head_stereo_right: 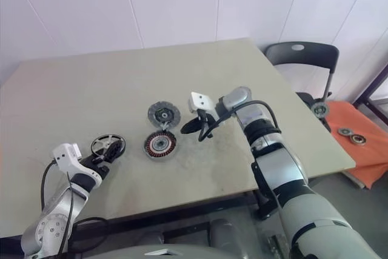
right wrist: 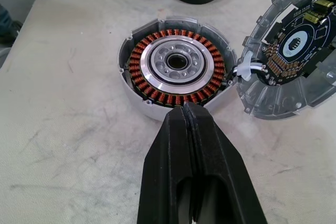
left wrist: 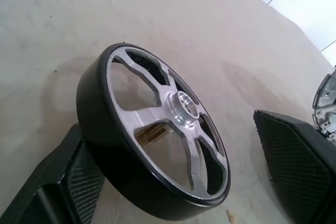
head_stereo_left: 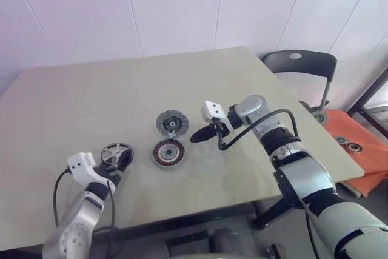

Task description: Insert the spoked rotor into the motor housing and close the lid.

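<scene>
While spread wide around the spoked rotor [left wrist: 157, 129], left pincer [head_stereo_left: 119, 163]; right pincer [right wrist: 186, 109] pressed together, empty, beside the motor housing [right wrist: 176, 66].

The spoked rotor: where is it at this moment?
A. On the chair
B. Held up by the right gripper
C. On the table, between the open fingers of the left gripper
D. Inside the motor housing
C: the spoked rotor lies on the table, flanked by the left gripper's open fingers.

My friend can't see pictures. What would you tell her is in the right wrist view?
A round motor housing lies open on a beige table, showing a ring of copper windings around a silver hub. The robot's right hand, its black fingers shut, points at the housing's near edge. The lid lies beside it, joined by wires.
</scene>
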You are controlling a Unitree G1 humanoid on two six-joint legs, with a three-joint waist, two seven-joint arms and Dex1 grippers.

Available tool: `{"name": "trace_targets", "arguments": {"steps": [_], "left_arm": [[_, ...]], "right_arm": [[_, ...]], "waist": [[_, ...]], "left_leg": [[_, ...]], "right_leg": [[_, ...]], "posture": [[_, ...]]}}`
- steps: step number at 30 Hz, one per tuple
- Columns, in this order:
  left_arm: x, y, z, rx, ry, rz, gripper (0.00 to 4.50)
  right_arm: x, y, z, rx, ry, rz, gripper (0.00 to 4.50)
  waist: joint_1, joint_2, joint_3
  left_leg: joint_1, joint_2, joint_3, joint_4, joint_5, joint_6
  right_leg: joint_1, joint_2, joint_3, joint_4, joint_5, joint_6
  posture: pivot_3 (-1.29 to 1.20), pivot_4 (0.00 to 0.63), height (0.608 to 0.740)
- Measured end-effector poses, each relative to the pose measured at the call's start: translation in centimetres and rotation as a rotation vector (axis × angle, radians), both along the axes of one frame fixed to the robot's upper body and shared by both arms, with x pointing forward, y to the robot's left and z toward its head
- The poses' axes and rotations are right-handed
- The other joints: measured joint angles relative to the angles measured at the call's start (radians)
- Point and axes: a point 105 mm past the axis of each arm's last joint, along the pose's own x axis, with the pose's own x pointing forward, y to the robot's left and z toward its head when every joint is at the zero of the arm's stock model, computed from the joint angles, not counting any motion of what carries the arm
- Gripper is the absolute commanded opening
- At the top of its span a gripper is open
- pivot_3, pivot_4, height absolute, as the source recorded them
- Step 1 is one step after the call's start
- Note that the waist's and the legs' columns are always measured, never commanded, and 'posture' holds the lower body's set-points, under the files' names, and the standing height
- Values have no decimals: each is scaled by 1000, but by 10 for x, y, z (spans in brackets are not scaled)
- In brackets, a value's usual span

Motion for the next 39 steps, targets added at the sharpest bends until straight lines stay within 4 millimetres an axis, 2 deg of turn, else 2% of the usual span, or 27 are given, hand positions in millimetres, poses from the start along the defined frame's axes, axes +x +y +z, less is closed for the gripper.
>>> {"name": "trace_targets", "arguments": {"steps": [4, 7, 11, 25, 30, 39], "left_arm": [[1, -1, 0, 2, -1, -4, 4500], [1, -1, -1, 7, 2, -5, 3917], [-1, 0, -3, 14, 14, -4, 2614], [-2, 0, -5, 0, 25, -11, 2614], [0, 0, -1, -12, 9, -8, 1551], [0, 0, 0, -14, 11, -5, 1557]], "right_arm": [[0, 0, 0, -1, -1, -2, 21], [0, -1, -1, -1, 0, -5, 0], [0, -2, -2, -2, 2, -11, 0], [0, -2, -3, -6, 3, -13, 0], [0, -3, -4, -10, 1, -14, 0], [1, -3, -4, -12, -1, -20, 0]], "waist": [[7, 0, 0], [8, 0, 0], [8, 0, 0], [8, 0, 0], [9, 0, 0], [8, 0, 0]], "left_leg": [[0, 0, 0, 0, 0, 0], [0, 0, 0, 0, 0, 0], [-1, 0, 0, 0, 0, 0], [-1, 0, 0, 0, 0, 0], [-1, 0, 0, 0, 0, 0], [-1, 0, 0, 0, 0, 0]], "right_leg": [[0, 0, 0, 0, 0, 0], [0, 0, 0, 0, 0, 0], [-1, 0, 0, 0, 0, 0], [-1, 0, 0, -1, 0, 0], [-1, 0, 0, -1, 0, 0], [-1, 0, 0, -1, 0, 0]], "posture": [[0, 0, 740], [0, 0, 740], [0, 0, 740], [0, 0, 740], [0, 0, 740], [0, 0, 740]]}}
